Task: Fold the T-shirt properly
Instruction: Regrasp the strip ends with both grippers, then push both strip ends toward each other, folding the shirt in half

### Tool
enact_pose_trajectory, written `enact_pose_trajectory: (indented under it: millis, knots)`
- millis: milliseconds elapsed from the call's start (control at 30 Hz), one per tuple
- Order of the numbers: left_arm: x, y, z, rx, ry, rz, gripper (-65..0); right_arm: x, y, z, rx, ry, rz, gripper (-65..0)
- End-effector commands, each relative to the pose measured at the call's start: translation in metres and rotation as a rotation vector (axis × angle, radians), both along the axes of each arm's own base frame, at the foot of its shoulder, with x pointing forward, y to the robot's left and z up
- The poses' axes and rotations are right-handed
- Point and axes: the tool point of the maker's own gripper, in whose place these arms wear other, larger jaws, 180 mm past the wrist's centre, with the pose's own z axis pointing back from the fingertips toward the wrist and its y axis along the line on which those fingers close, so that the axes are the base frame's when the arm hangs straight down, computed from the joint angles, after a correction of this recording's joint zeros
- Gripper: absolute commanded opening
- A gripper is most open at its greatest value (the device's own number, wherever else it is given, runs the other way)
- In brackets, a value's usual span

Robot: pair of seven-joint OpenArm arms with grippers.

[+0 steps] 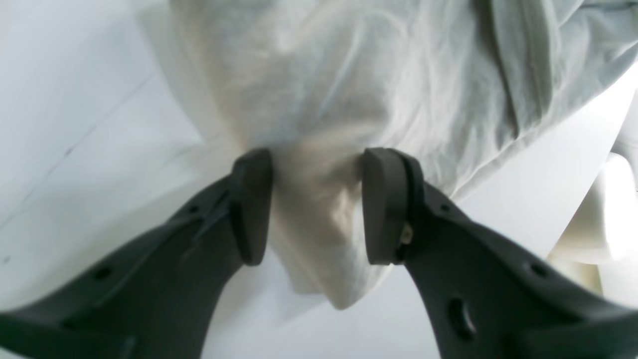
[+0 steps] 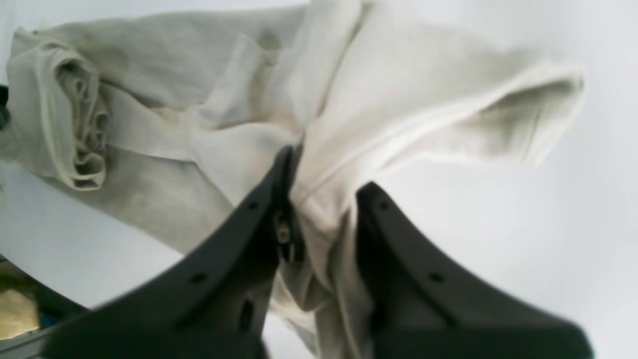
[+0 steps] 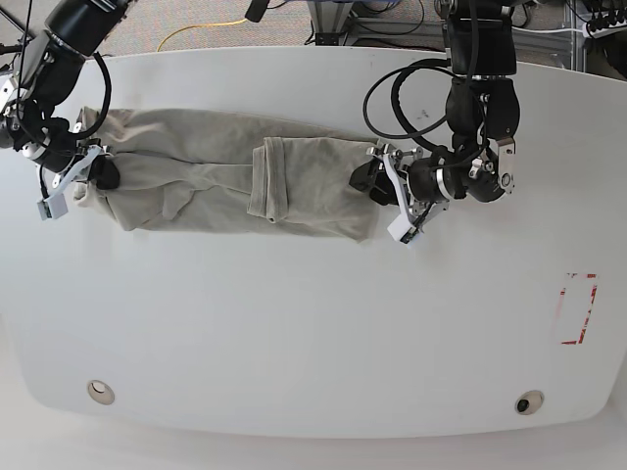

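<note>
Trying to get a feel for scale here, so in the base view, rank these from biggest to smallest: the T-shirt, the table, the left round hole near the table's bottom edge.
1. Table
2. T-shirt
3. Left round hole

Beige-grey T-shirt (image 3: 206, 176), seemingly plain — white table (image 3: 294, 333) — black claws (image 3: 366, 180).
</note>
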Motion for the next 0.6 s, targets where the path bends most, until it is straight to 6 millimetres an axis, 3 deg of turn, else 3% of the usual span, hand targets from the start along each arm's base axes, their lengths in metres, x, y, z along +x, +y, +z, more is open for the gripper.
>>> enact_pose_trajectory:
  millis: [0, 100, 200, 367, 567]
  knots:
    - [0.008, -0.019, 0.004, -0.059, 0.011, 0.008, -38.5, 0.011, -0.001, 0.034, -0.079, -0.09, 0.036, -65.0]
    - [0.009, -0.037, -0.005, -0.107, 0.092, 0.039, -38.5, 0.021, 0.028, 0.062, -0.157, -0.178, 0.139, -65.0]
    - [0.017, -0.058, -0.008, -0.174, 0.131, 0.074, -38.3, 0.027, 0.058, 0.077, -0.202, -0.228, 0.24, -65.0]
    - [0.017, -0.089, -0.009, -0.23, 0.144, 0.057, -38.3, 0.026, 0.108, 0.08, -0.161, -0.261, 0.404, -65.0]
    - [0.019, -0.111, -0.009, -0.246, 0.137, 0.014, -38.3, 0.03, 0.149, 0.083, -0.072, -0.297, 0.485, -65.0]
